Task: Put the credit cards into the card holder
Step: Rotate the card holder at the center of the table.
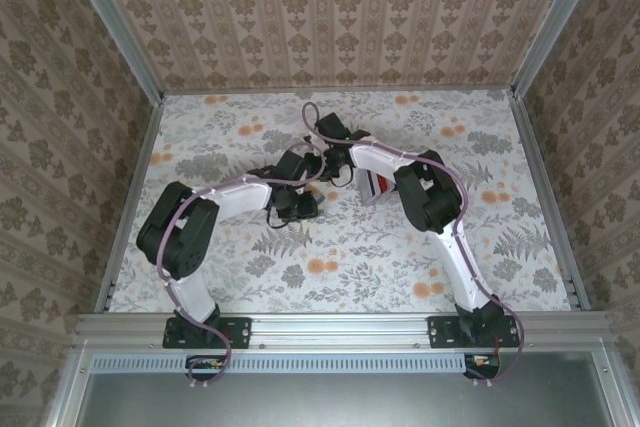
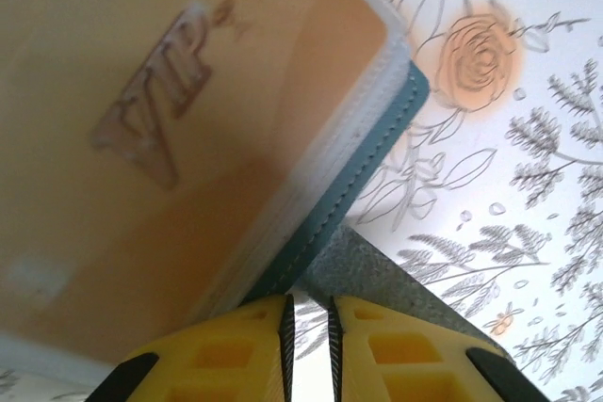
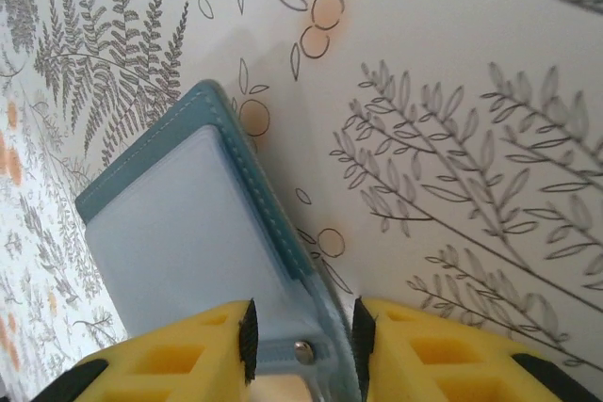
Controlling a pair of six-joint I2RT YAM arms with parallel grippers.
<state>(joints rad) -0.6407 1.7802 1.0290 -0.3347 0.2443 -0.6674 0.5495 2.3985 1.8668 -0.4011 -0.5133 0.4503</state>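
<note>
The card holder (image 3: 179, 233) is held open above the flowered table (image 3: 452, 63), near its middle, with the right gripper (image 3: 301, 336) opening at one teal edge and the left gripper (image 2: 308, 327) almost closed at the other side, though I cannot tell if it grasps it

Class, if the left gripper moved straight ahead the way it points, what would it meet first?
Most likely the card holder: its teal stitched edge crosses just ahead of the left gripper. Depth is unclear, so it might pass beside it onto the flowered table cover.
</note>
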